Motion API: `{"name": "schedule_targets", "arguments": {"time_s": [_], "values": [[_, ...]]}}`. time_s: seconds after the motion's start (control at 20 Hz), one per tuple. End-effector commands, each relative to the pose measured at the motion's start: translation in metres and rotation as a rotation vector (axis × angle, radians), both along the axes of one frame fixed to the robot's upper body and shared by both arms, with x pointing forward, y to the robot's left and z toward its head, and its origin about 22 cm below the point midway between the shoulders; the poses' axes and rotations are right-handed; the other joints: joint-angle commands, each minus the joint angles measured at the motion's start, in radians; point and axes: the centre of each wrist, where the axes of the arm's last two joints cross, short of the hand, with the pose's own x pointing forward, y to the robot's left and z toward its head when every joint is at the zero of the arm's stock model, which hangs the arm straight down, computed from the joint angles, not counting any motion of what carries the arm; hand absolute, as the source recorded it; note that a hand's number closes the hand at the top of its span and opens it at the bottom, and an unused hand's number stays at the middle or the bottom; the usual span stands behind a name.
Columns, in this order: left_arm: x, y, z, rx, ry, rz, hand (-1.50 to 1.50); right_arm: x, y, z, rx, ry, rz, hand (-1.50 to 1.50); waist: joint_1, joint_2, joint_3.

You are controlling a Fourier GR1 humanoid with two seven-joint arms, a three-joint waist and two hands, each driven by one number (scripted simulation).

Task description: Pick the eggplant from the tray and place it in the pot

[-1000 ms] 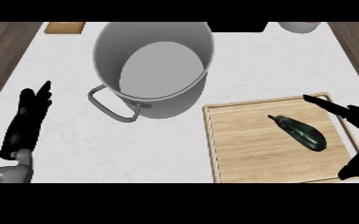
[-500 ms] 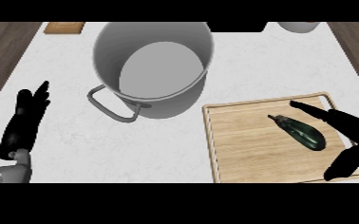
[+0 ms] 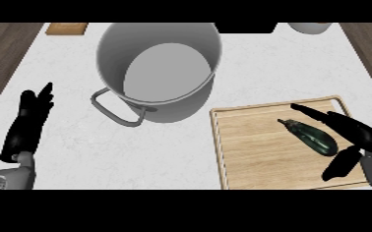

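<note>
Head view, looking down and forward at the white stone counter. Found the small dark green eggplant lying flat on the pale wooden tray, on its right part, close to the right edge. Pointed its stem end up and left, toward the big round grey metal pot, with its fat end down and right. Had the black right hand spread wide open around it, long fingers just past the far side and thumb on the near side, holding nothing. Could not tell if any finger touched the skin. Saw the black left hand resting open at the left edge, fingers up, well apart from the tray, so much farther away. Looked best to pinch across the thin way, not along the long way. Showed a narrow strip of bare counter between tray and pot, with only the pot's tall wall to lift over.
</note>
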Motion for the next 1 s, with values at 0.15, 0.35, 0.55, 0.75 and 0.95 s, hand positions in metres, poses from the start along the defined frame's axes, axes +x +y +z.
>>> {"name": "schedule_targets", "arguments": {"time_s": [0.15,0.35,0.55,0.75,0.95], "values": [[0.007,-0.008,0.009,0.000,0.001,-0.012,0.00,-0.008,0.007,-0.001,0.006,0.015,0.020,-1.50,-0.004,-0.001,0.000],[-0.002,0.013,0.003,0.008,-0.015,0.006,0.00,0.002,0.000,-0.003,0.045,-0.060,0.036,1.50,-0.002,0.000,0.000],[-0.009,0.005,-0.010,0.022,0.004,0.009,0.00,-0.012,0.013,-0.027,0.007,-0.162,0.036,1.50,-0.001,0.000,0.000],[-0.009,-0.008,-0.004,0.002,-0.016,0.006,0.00,-0.005,0.006,-0.025,-0.009,-0.239,0.025,1.50,0.001,0.000,0.000],[0.009,-0.005,0.014,-0.017,-0.013,0.006,0.00,0.007,0.002,0.007,0.029,-0.305,-0.014,1.50,-0.003,0.000,0.000]]}}
